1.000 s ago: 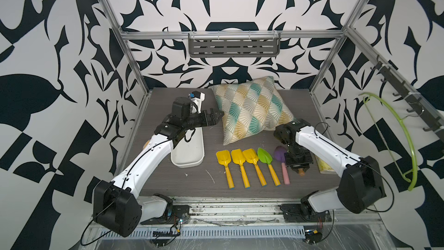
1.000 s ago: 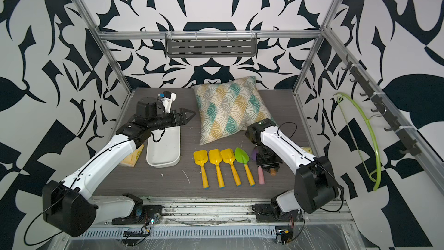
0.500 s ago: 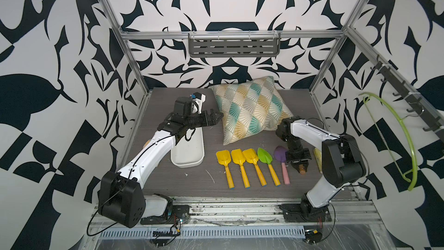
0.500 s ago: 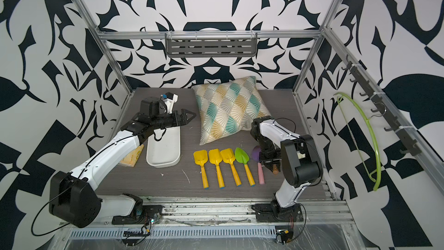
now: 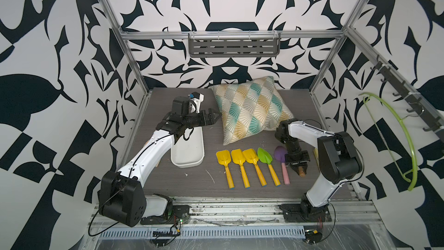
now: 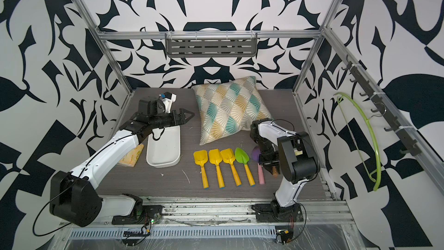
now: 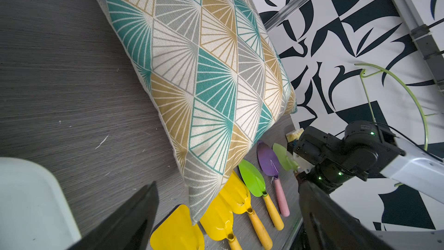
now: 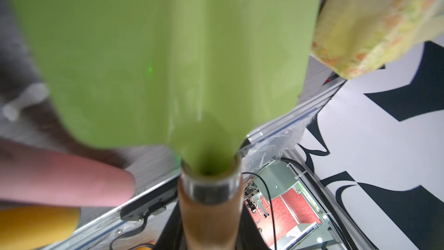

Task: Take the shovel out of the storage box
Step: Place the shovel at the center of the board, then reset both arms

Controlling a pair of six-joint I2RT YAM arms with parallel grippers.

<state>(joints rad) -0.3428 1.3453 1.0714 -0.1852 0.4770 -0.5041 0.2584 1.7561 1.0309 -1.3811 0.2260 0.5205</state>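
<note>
Overhead, left gripper (image 5: 214,116): jaws wide apart, empty, hovering over the far end of the storage box (image 5: 187,164).
Overhead, right gripper (image 5: 298,166): clamped on the wooden-handled shovel (image 5: 302,173), well right of the storage box, past the row of five shovels (image 5: 249,156).
Left wrist, shovel (image 7: 284,158): green blade sticks out from the right gripper, well apart from the storage box (image 7: 28,200).
Right wrist, shovel (image 8: 168,56): blurred green blade, brown handle between the jaws.

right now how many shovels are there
6: three yellow shovels, green shovel, purple shovel in a row; second green shovel in the right gripper; box partly hidden.
</note>
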